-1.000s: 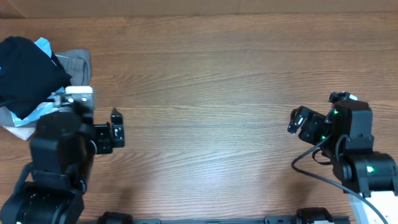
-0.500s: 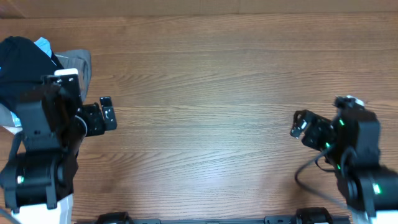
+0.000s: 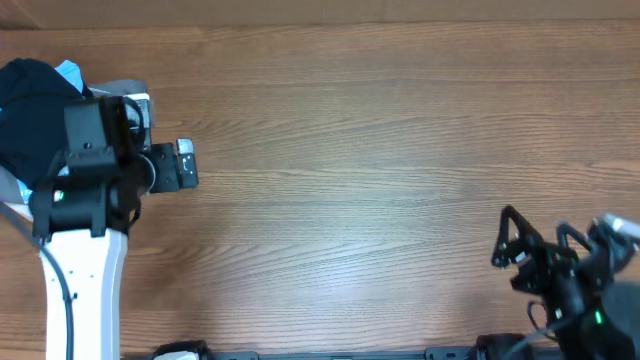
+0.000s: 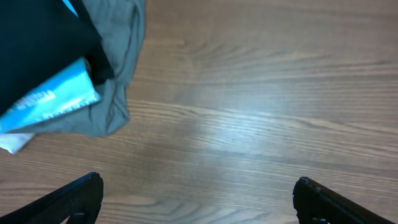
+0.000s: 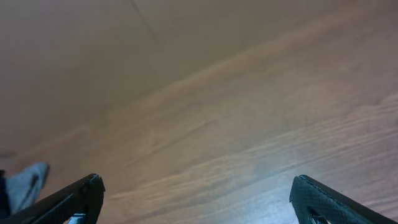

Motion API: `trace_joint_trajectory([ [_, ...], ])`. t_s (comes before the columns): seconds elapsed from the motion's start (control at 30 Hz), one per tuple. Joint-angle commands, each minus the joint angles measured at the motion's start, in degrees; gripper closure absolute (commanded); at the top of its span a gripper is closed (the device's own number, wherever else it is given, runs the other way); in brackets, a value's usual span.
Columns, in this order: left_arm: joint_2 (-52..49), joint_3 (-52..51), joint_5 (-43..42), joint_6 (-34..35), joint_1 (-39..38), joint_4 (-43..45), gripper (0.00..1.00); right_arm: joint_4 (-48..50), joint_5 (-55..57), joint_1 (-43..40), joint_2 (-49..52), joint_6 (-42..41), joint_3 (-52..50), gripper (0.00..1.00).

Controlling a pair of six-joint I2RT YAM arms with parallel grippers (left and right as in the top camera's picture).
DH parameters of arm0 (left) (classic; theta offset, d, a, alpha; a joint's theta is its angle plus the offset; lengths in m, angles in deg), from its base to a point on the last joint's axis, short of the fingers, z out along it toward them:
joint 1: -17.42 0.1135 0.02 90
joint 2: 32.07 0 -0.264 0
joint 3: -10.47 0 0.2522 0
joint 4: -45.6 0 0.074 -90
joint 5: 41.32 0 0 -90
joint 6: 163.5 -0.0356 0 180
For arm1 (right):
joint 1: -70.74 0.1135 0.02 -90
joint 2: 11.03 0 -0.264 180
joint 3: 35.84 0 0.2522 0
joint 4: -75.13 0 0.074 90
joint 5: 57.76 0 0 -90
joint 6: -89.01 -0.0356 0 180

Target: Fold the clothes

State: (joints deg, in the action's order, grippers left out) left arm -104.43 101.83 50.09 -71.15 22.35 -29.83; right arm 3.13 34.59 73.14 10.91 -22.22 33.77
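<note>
The clothes [image 3: 30, 115], a plain black garment, lie bunched on top of a pile at the table's far left. In the left wrist view the black garment [image 4: 37, 43] fills the top left corner. My left gripper [image 3: 186, 166] hovers just right of the pile, open, with only bare wood between its fingertips [image 4: 81, 198]. My right gripper [image 3: 503, 240] is at the near right of the table, far from the pile. It is open and empty too, its fingers [image 5: 323, 200] spread wide over wood.
A light blue t-shirt [image 4: 53, 102] with white print and a grey garment [image 4: 121, 68] lie under the black one. Bare wooden table [image 3: 340, 150] stretches between the two arms. The pile shows faintly at the left edge of the right wrist view.
The left arm has swung toward the far side, beside the pile. The right arm has pulled back toward the near right corner. Both grippers stayed open.
</note>
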Motion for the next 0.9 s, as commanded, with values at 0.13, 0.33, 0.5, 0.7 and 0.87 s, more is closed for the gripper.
trace_joint_trajectory([
  [0.13,-7.61,-0.15,-0.94,-0.9,0.28,0.2,0.0,-4.48,2.84,0.15,-7.67,0.68,-0.87,0.0],
  [0.33,-13.22,-0.15,-0.94,-0.9,0.28,0.22,0.0,3.23,2.86,0.09,-17.18,3.69,-12.72,0.0],
  [0.5,-17.49,-0.15,-0.94,-0.9,0.28,0.22,0.0,17.11,1.92,0.22,-21.42,6.08,-25.0,0.0],
  [0.7,-21.84,-0.15,-0.94,-0.9,0.28,0.24,0.0,44.35,1.49,0.13,-21.77,17.9,-37.4,0.0],
  [0.87,-24.87,-0.15,-0.96,-0.9,0.28,0.24,0.0,62.2,1.68,0.09,-21.77,23.21,-47.8,0.0],
])
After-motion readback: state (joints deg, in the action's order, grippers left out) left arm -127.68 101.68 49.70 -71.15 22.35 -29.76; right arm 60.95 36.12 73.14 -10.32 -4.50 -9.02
